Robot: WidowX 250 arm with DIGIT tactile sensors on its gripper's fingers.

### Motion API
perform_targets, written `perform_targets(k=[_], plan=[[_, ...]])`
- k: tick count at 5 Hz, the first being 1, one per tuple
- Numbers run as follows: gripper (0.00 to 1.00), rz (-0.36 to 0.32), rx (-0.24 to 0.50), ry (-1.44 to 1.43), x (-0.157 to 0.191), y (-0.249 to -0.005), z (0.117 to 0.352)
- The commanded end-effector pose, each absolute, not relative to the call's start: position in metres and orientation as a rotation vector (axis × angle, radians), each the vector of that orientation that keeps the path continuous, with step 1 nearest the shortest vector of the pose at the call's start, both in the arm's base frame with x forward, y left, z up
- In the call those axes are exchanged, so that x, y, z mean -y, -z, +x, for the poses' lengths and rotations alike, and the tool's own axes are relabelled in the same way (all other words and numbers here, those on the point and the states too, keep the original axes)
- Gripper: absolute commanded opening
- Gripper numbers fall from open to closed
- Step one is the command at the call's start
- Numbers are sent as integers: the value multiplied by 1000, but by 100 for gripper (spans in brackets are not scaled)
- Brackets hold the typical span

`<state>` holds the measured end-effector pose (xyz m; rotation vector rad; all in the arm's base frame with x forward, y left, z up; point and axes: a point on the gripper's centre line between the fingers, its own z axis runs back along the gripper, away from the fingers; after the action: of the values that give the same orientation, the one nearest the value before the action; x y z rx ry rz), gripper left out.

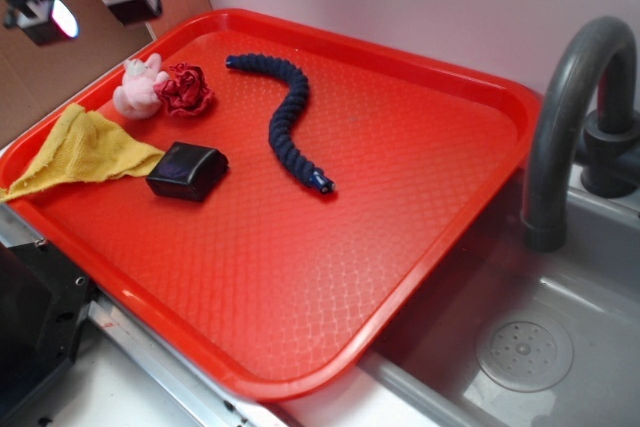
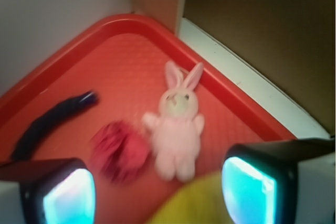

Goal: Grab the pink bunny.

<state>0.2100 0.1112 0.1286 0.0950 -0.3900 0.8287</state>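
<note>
The pink bunny [image 1: 139,87] lies on its back in the far left corner of the red tray [image 1: 400,197]. In the wrist view the pink bunny [image 2: 177,124] lies between and beyond my fingers, ears pointing away from me. My gripper [image 1: 88,2] hangs open and empty above the tray's left corner, well above the bunny. In the wrist view my gripper [image 2: 157,192] shows two wide-apart fingers [image 2: 68,195] with glowing pads. A dark red ruffled fabric ball [image 1: 185,89] touches the bunny's side, and also shows in the wrist view [image 2: 118,150].
A yellow cloth [image 1: 75,152] lies over the tray's left rim, also low in the wrist view [image 2: 189,205]. A black block [image 1: 187,170] and a dark blue braided rope [image 1: 288,117] lie on the tray. A grey faucet [image 1: 580,97] and sink [image 1: 520,347] stand at the right.
</note>
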Motion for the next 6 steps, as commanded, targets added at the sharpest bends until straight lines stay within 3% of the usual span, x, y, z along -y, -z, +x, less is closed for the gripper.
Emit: perform_targets(k=[1, 3, 4, 5, 6], plan=[[100, 150, 410, -891, -154, -109, 226], [100, 145, 350, -905, -158, -77, 242], [100, 208, 315, -907, -152, -60, 246], [100, 179, 275, -876, -147, -48, 244], [0, 178, 272, -871, -146, -47, 240]])
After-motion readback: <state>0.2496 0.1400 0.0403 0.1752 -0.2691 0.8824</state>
